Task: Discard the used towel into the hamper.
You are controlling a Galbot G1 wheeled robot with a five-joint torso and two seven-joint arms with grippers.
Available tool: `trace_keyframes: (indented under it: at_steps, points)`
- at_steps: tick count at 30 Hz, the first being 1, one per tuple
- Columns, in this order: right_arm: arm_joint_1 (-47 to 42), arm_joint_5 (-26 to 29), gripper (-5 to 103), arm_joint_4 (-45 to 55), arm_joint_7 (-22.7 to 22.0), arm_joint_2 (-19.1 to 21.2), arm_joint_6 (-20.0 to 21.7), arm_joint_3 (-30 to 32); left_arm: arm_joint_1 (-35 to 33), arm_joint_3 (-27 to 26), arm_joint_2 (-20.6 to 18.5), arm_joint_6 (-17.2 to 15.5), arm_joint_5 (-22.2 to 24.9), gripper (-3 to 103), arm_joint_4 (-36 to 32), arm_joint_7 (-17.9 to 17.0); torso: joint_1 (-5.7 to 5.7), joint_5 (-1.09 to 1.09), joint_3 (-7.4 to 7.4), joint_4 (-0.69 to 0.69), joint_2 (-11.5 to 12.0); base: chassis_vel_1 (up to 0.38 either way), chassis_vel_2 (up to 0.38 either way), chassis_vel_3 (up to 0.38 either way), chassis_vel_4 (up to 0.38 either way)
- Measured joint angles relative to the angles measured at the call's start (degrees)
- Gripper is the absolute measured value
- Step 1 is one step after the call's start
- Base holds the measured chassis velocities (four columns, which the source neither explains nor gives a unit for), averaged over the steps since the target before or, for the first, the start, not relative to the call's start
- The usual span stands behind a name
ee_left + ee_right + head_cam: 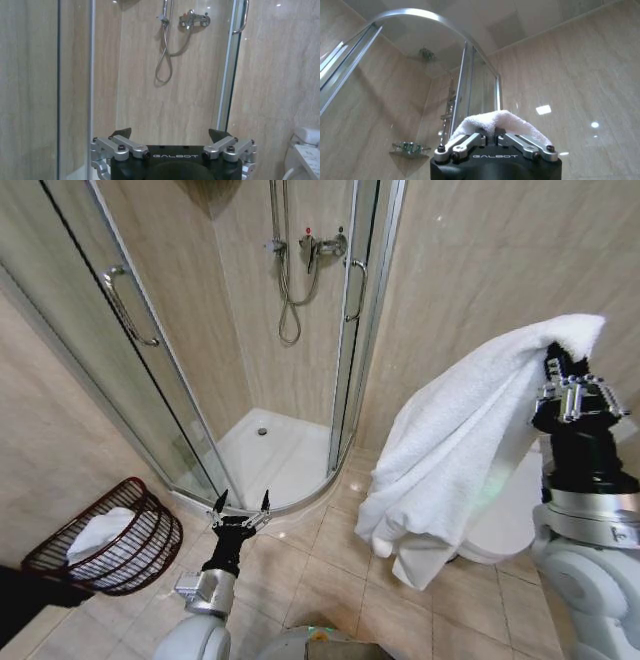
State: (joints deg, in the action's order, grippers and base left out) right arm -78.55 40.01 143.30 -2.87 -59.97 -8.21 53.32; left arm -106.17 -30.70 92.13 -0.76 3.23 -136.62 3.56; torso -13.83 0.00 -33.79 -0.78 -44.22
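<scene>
The right pincer (560, 365), raised high, is clamped on a white towel (455, 445) draping below it, while the left pincer (240, 505) stands spread wide and empty just beside the hamper (110, 538).

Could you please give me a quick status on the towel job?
Right gripper raised, jaws shut on towel. Left gripper low, jaws open, empty. Hamper on floor at far left, white cloth already inside. Nothing in the way.
</scene>
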Motion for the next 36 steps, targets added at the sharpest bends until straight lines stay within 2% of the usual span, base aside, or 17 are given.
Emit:
trace_keyframes:
  at_steps: [5,15,29,36]
  points:
    - [-0.7,0.0,8,0.0,0.3,0.1,0.0,0.3,0.0,0.0,0.0,0.0,0.0,100,0.0,0.0,-0.56,0.01,-0.75,0.0,-1.3,0.0,0.0,0.0,0.0]
    - [-1.5,2.8,8,-1.0,0.1,2.3,0.0,5.8,0.0,0.0,0.0,0.0,0.0,100,0.0,0.0,-1.72,0.02,-2.27,0.0,-4.0,0.0,0.0,0.0,0.0]
    - [-2.4,2.8,8,-0.6,0.3,2.5,-0.3,6.8,0.0,0.0,0.0,0.0,0.0,100,0.0,0.0,-3.09,0.0,-4.03,0.0,-7.1,0.0,0.0,0.0,0.0]
    - [-1.9,2.5,8,-0.6,-0.2,2.2,-0.3,6.8,0.0,0.0,0.0,0.0,0.0,100,0.0,0.0,-4.08,0.0,-5.31,0.0,-9.4,0.0,0.0,0.0,0.0]
